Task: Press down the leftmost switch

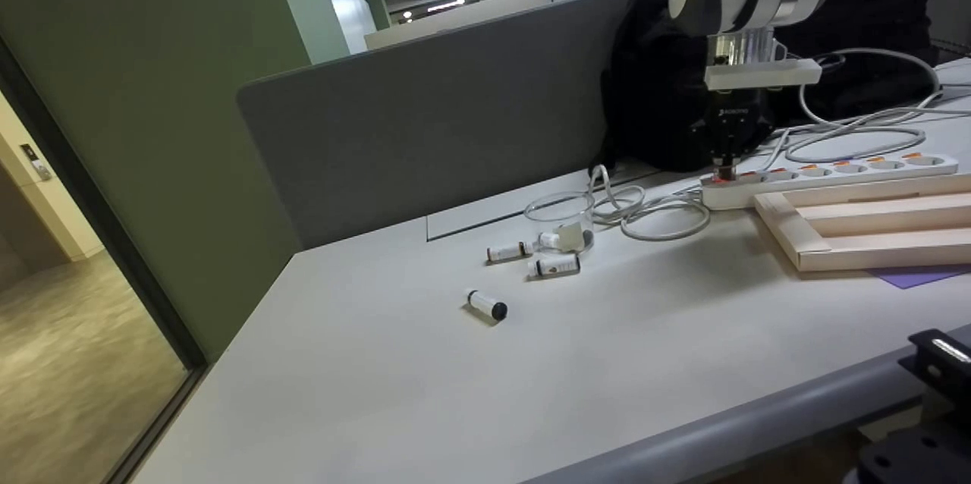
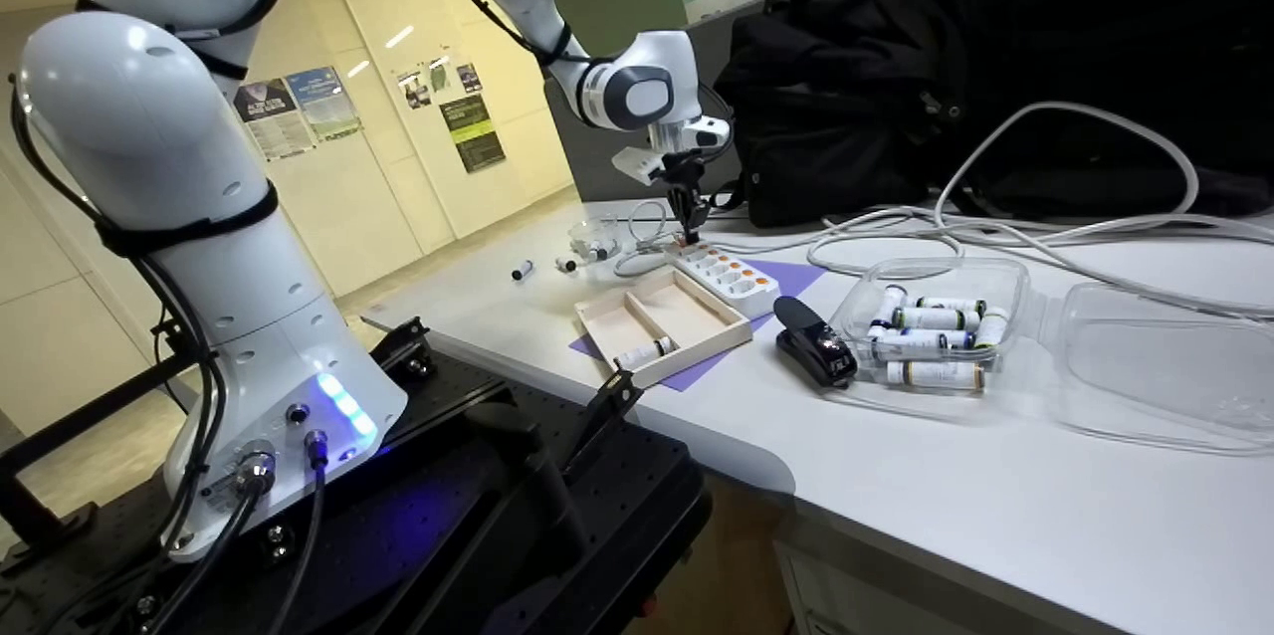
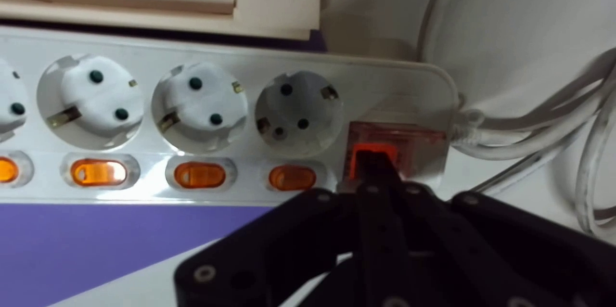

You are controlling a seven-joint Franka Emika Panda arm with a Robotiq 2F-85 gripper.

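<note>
The white power strip (image 3: 385, 76) lies on the table and shows in both exterior views (image 1: 728, 198) (image 2: 761, 301). The leftmost switch (image 3: 375, 146) is the larger, glowing orange-red rocker at the cable end, set in a transparent red-edged housing. My gripper (image 3: 378, 162) is shut, with its black fingertips over this switch and covering most of it. The tips appear to touch it. In both exterior views the gripper (image 1: 726, 168) (image 2: 691, 234) points straight down onto that end of the strip. Whether the rocker is pushed down is hidden under the tips.
Smaller orange switches (image 3: 292, 178) line the strip beside its round sockets. A wooden tray (image 1: 781, 234) stands close alongside, over purple paper (image 3: 144, 244). White cable loops (image 1: 667, 218) leave the strip's end. A black backpack (image 2: 846, 98) stands behind; small vials (image 1: 487, 305) lie nearby.
</note>
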